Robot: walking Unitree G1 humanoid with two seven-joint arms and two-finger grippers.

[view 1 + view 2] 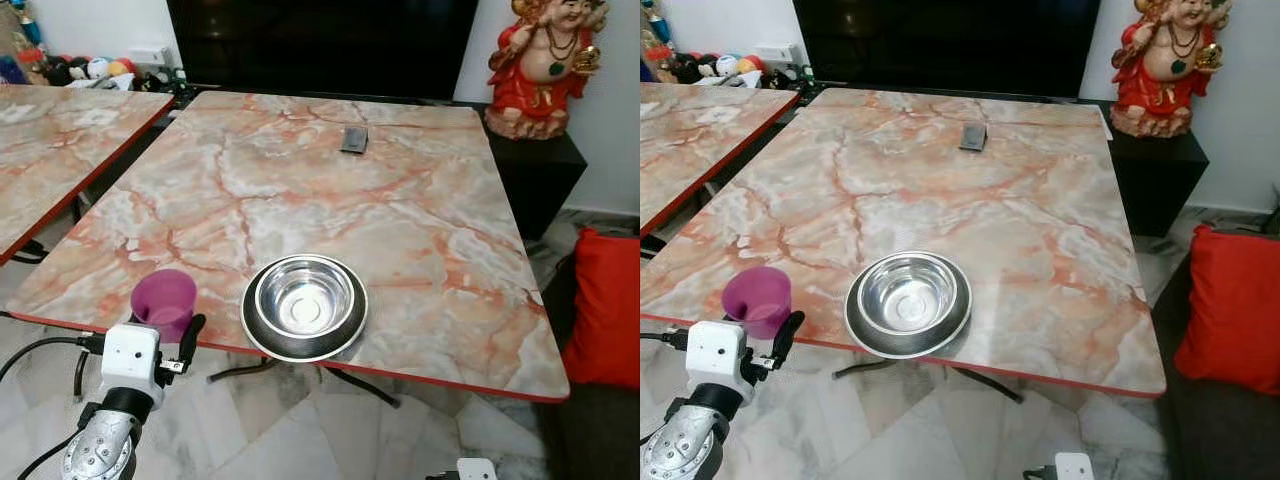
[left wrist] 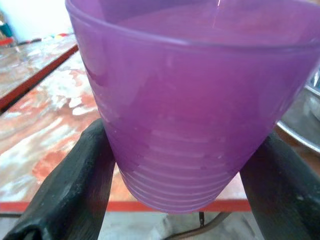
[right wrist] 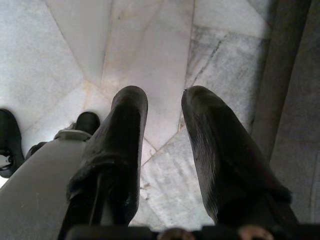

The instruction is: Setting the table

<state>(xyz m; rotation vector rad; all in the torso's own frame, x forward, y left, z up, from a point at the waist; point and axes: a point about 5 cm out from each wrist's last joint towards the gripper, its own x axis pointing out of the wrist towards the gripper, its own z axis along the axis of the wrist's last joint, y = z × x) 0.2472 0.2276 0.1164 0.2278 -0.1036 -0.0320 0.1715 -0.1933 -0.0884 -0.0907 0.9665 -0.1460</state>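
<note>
Cup (image 1: 164, 301), purple plastic, is being held upright by the left gripper (image 1: 168, 330) at the desk's (image 1: 400, 200) near edge, just beside the bowl (image 1: 304, 305). Fingers (image 2: 75, 185) are being pressed on its ribbed lower wall. Likely light, smooth and slightly flexible, it is best gripped gently there. The right gripper (image 3: 162, 125) is being hung idle, fingers narrowly parted, holding nothing.

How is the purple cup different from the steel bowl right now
The purple cup is translucent plastic, tall and narrow; the steel bowl is shiny metal, wide and shallow. The left gripper holds the cup at the table edge; the bowl rests free on a dark plate. Both are upright and empty.
</note>
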